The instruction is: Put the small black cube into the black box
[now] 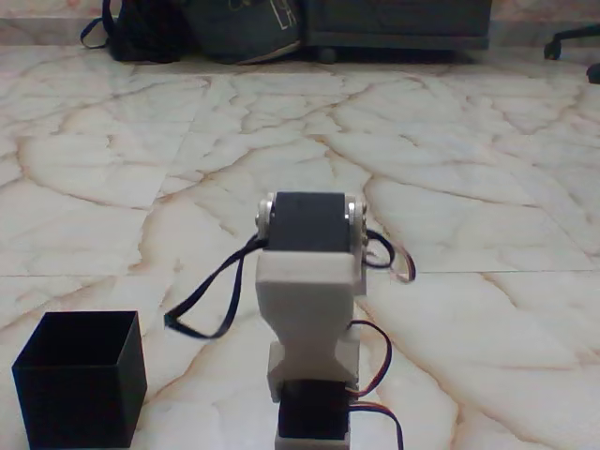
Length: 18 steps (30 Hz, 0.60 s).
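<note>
The black box point(80, 378) stands on the marble floor at the lower left of the fixed view, its square top opening facing up. The white arm with black servo blocks point(309, 281) rises in the middle foreground, seen from behind, and blocks the floor beyond it. Its gripper is hidden behind the arm's own links. The small black cube is hidden or out of view.
Pale veined marble floor point(422, 141) stretches away behind the arm. Dark bags point(202, 28) and a dark cabinet base line the far edge, with a chair foot at the top right. Loose cables loop off the arm's sides.
</note>
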Each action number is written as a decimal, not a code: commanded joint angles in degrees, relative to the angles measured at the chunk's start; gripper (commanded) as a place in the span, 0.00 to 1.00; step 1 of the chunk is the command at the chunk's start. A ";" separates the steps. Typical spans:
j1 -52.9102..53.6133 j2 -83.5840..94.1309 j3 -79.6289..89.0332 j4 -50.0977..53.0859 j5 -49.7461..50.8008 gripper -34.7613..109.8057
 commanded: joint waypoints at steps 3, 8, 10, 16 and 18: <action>-0.26 7.12 10.37 -7.65 1.23 0.28; -1.14 16.00 20.04 -7.82 1.76 0.28; -1.23 16.61 20.57 -5.62 1.49 0.28; -0.26 18.28 21.09 4.39 2.64 0.26; -0.35 17.75 21.18 4.22 7.29 0.26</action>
